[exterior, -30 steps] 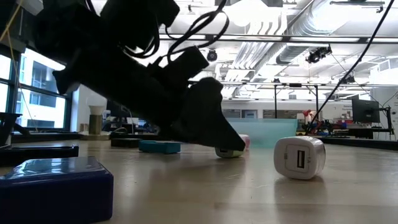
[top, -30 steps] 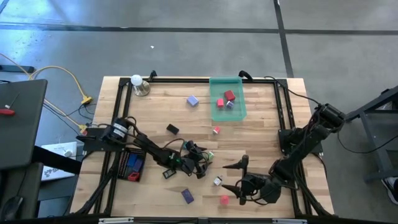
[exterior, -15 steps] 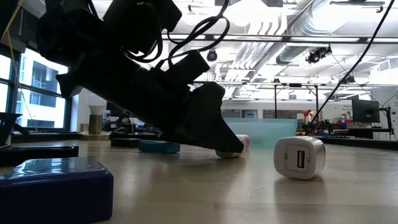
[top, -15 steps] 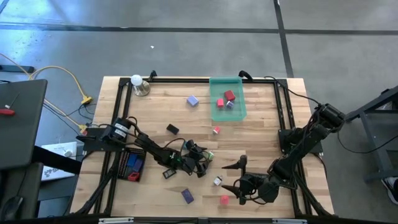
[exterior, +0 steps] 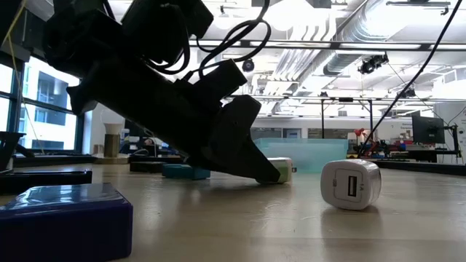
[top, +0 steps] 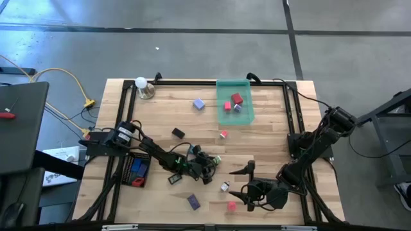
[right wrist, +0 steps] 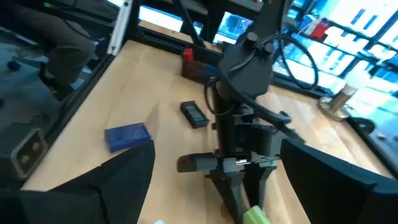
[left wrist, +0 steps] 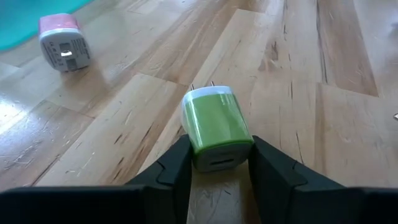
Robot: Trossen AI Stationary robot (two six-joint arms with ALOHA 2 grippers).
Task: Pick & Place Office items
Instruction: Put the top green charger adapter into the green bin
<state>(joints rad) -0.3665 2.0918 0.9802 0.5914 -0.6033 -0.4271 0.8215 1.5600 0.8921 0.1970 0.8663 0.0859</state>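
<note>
Left wrist view shows the left gripper low on the bench, its two dark fingers pressed on the sides of a small green and white plug block, pinching it. The block's two metal pins point away from the gripper. A pink and white plug block lies well apart from it on the wood. Seen from above, this gripper sits near the middle of the bench, toward the front. The right gripper rests at the front right of the bench, and its fingers are spread wide with nothing between them. A white block lies just beside it, and a red block lies near the front edge. A dark blue block lies close to the front too. Farther back a black piece, a purple block and a small red piece lie on the wood. A green tray at the back holds some red blocks. A white ball on a metal base stands in the back left corner. A black tray on the left holds small pieces.
</note>
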